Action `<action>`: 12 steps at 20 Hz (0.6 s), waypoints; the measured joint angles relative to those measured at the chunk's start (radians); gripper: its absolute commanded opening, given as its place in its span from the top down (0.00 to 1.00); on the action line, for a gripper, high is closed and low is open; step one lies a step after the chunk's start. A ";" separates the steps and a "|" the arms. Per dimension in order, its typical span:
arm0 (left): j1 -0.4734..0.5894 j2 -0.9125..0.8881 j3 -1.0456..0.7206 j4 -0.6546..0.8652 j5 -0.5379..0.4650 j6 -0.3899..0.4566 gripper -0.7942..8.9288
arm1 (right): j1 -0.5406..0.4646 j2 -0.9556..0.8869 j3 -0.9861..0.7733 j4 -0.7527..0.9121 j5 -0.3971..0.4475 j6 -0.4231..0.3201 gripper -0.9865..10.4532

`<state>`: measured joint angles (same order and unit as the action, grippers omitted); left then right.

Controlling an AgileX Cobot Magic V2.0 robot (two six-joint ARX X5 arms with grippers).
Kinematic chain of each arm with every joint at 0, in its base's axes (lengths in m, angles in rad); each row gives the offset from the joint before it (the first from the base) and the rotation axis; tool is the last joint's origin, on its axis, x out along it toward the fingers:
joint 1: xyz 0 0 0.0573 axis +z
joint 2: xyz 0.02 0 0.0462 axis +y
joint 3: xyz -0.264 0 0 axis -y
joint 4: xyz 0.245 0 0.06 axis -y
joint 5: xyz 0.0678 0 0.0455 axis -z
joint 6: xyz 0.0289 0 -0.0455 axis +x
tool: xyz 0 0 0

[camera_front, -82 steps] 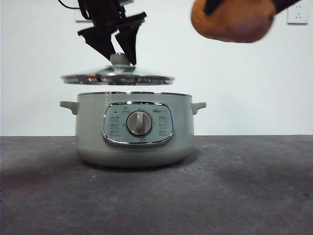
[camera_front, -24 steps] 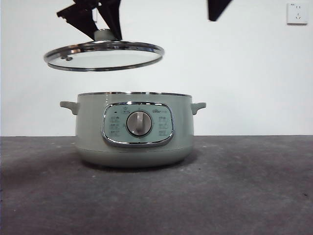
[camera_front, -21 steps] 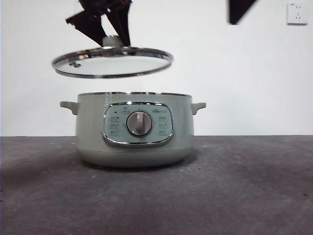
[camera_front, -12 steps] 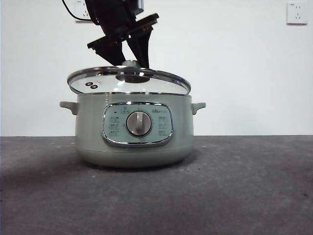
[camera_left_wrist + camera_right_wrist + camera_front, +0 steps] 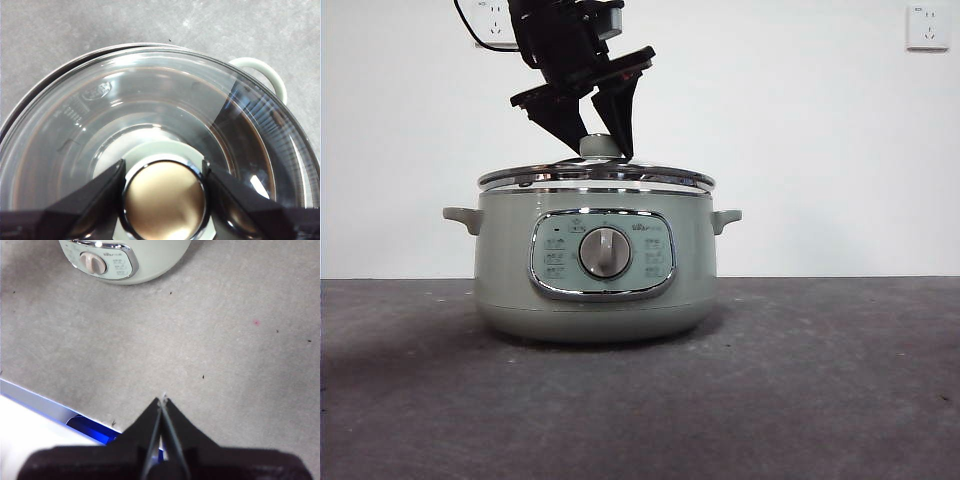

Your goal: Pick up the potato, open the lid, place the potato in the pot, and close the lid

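White wall (image 5: 820, 130) fills the background behind a dark grey table (image 5: 820, 380), with one socket (image 5: 929, 26) high at the right corner and another (image 5: 490, 20) half hidden behind the arm at the upper left. On the table stands the pot (image 5: 595, 265), sage green, its chrome-framed panel and silver dial (image 5: 606, 251) facing the front camera, a small handle (image 5: 461, 216) sticking out at each side.

Just above the pot hangs the lid (image 5: 596, 178), its chrome rim lying close along the pot's rim, nearly level. From the left wrist the glass (image 5: 165, 100) looks slightly off-centre, a sliver of the pot's metal edge showing beyond it on one side, and one pot handle (image 5: 260, 72) curving out past the rim.

Coming down from above, the left gripper (image 5: 595, 125) has its two black jaws clamped either side of the knob (image 5: 165, 200), touching it on both flanks; the knob's shiny cap shows between them.

Inside the pot I cannot make out the potato; the glass shows only reflections and a brownish tint.

Well away from the pot, the right gripper (image 5: 162, 405) hangs over bare table, jaws pressed together with nothing between them. A blue and white edge (image 5: 75, 417) lies beneath it.
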<state>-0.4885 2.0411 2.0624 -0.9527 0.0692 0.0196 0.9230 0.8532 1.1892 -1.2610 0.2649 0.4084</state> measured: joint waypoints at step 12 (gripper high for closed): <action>-0.004 0.016 0.001 0.031 -0.014 0.016 0.44 | 0.000 0.000 0.000 0.002 0.020 0.000 0.92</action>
<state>-0.4923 2.0575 2.0632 -0.9222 0.0547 0.0357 0.9230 0.8532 1.1892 -1.2594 0.2848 0.4084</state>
